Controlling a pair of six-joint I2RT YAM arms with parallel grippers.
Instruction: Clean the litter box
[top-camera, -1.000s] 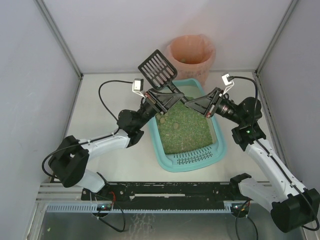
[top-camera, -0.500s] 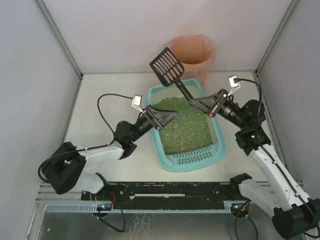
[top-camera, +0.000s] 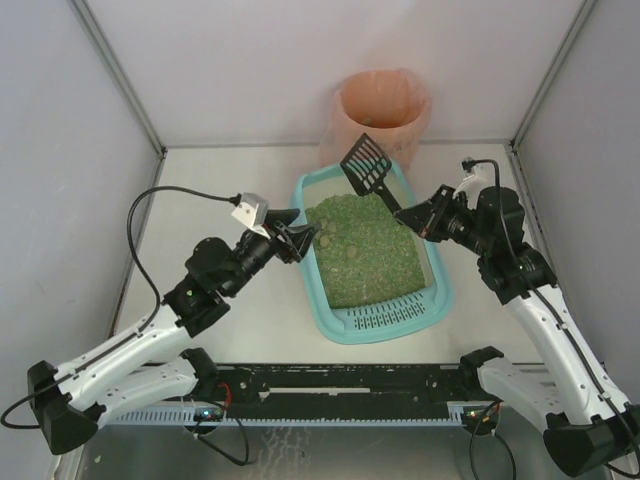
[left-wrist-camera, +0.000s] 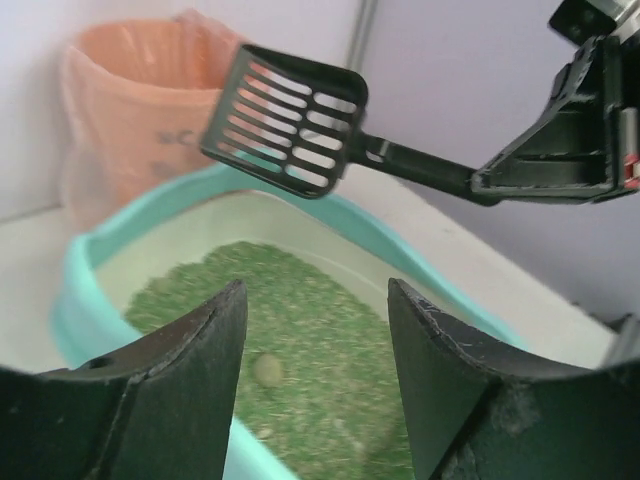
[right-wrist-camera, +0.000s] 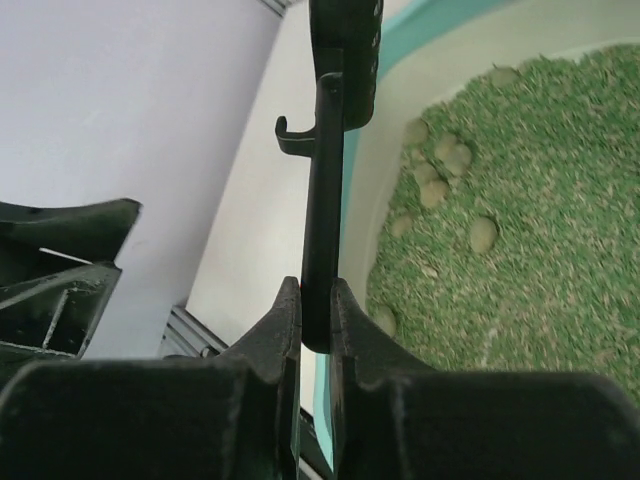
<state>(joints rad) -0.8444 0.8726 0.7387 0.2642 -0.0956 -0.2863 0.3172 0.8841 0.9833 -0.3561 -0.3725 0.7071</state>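
The light-teal litter box (top-camera: 438, 290) lies mid-table, its slotted grate end nearest me, filled with green litter (top-camera: 365, 250) holding several pale clumps (right-wrist-camera: 482, 234). My right gripper (top-camera: 412, 217) is shut on the handle of a black slotted scoop (top-camera: 366, 162), held in the air over the box's far end; the wrist view shows the handle (right-wrist-camera: 320, 200) clamped edge-on between the fingers. My left gripper (top-camera: 303, 236) is open and empty at the box's left rim (left-wrist-camera: 80, 300). The scoop also shows in the left wrist view (left-wrist-camera: 285, 120).
A round bin lined with a pink bag (top-camera: 382, 108) stands behind the box against the back wall; it also shows in the left wrist view (left-wrist-camera: 130, 110). White enclosure walls close in left, right and back. A black cable (top-camera: 145, 215) loops over the left table.
My left gripper let go of the scoop and drew back left to the box's rim. My right gripper, holding the scoop alone, swung it right and lower over the box's far end.
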